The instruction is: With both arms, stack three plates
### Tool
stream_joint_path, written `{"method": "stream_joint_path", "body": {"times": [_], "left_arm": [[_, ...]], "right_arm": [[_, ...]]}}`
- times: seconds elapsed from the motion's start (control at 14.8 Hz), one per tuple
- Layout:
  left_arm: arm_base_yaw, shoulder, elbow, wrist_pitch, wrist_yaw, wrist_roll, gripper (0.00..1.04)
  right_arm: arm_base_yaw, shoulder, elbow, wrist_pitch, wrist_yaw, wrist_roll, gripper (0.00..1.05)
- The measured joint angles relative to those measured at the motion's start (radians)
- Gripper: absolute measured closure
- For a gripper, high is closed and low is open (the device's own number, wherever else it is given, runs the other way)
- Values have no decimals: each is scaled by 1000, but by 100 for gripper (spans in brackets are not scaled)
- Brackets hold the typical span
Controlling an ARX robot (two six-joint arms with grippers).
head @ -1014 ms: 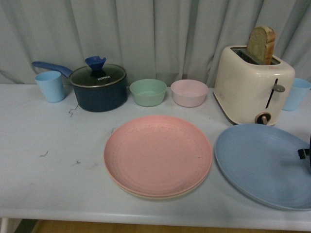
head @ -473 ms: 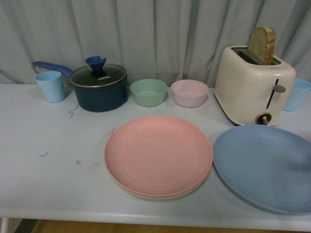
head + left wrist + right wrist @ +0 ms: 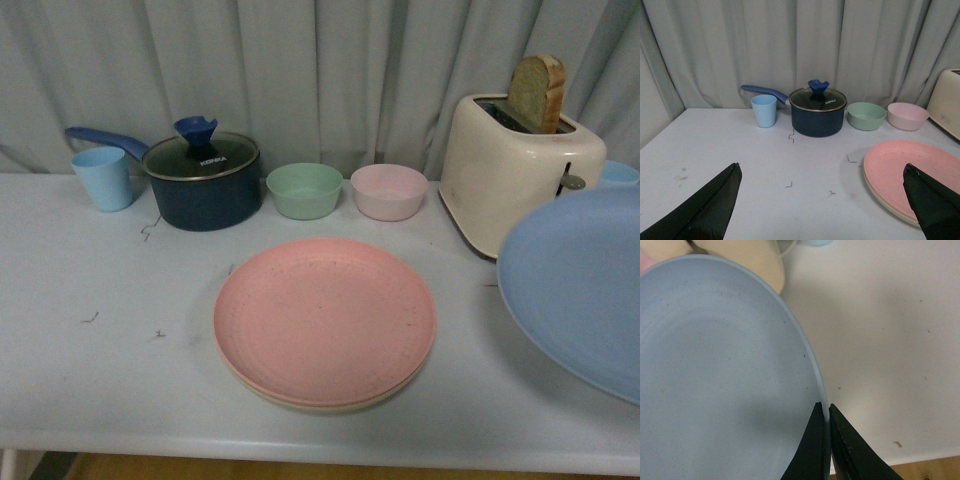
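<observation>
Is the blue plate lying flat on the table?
No, the blue plate hangs tilted above the table, its rim pinched in the right pincer.

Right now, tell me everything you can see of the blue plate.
The blue plate is large, round, shallow and matte, with faint concentric rings. It looks raised off the table and tilted, its upper rim hiding part of the toaster; its right side is out of frame. The right gripper pinches its rim; nothing else visibly touches it.

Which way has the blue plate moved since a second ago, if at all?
Yes: blue plate lifted and tilted, now covering the toaster's lower front.
</observation>
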Motion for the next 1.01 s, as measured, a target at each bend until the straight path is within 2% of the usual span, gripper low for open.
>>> {"method": "stream_joint_path", "body": {"times": [0.27, 0.61, 0.74, 1.01], "left_arm": [[0, 0, 0, 0, 0, 0, 7], [0, 0, 0, 0, 0, 0, 7], [0, 0, 0, 0, 0, 0, 7], [0, 0, 0, 0, 0, 0, 7]], "right_arm": [[132, -49, 49, 18, -62, 133, 102], [407, 146, 148, 78, 0, 222, 102], [468, 227, 185, 119, 38, 260, 102], [537, 319, 213, 170, 89, 343, 102]]}}
